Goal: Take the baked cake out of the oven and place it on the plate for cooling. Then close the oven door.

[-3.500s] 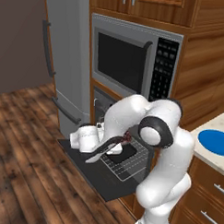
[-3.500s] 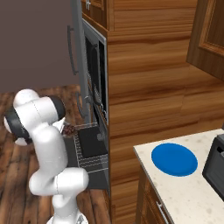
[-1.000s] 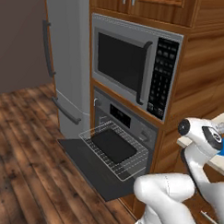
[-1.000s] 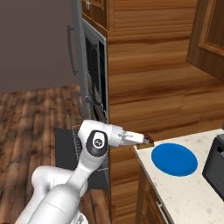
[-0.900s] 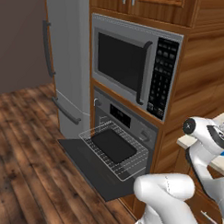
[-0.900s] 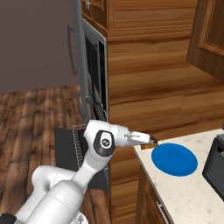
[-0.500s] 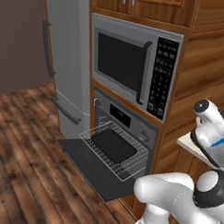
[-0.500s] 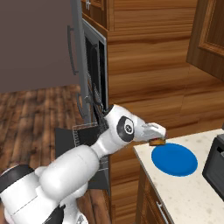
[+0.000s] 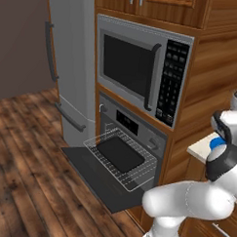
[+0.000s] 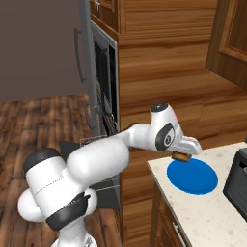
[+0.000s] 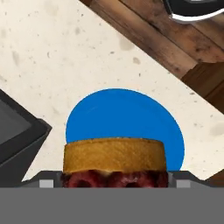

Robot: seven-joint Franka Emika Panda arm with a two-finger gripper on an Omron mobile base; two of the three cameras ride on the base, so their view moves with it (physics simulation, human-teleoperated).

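The wooden cabinet wall (image 9: pixel 211 61) takes up most of the scene, with a tall grey refrigerator (image 9: pixel 69 64) at its far end. A microwave (image 9: pixel 142 72) with a keypad sits in the wall above the oven (image 9: pixel 132 128). The oven door (image 9: pixel 96 175) is folded down flat, fully open, its dark panel lying level above the wood floor (image 9: pixel 26 150). The wire rack (image 9: pixel 121 157) is pulled out over the door and carries a dark flat tray (image 9: pixel 120 153).

Beside the cabinet wall runs a pale speckled counter (image 10: pixel 212 217). The white arm (image 10: pixel 116 154) reaches from the base across the counter's near corner. A dark appliance (image 10: pixel 239 178) stands at the counter's far edge.

The plate (image 10: pixel 193 176) is flat, round and bright blue and lies on the counter near its corner. In the hand view the plate (image 11: pixel 124 118) lies directly below the hand.

The gripper (image 10: pixel 182 155) hangs just above the far rim of the plate. Its fingers are spread wide and clamp the cake (image 10: pixel 181 156) between them. In the hand view the cake (image 11: pixel 114 161) shows a golden-brown band above a dark red lower part, with a grey fingertip (image 11: pixel 48 179) touching each side. The cake is above the plate; contact between the two cannot be determined.
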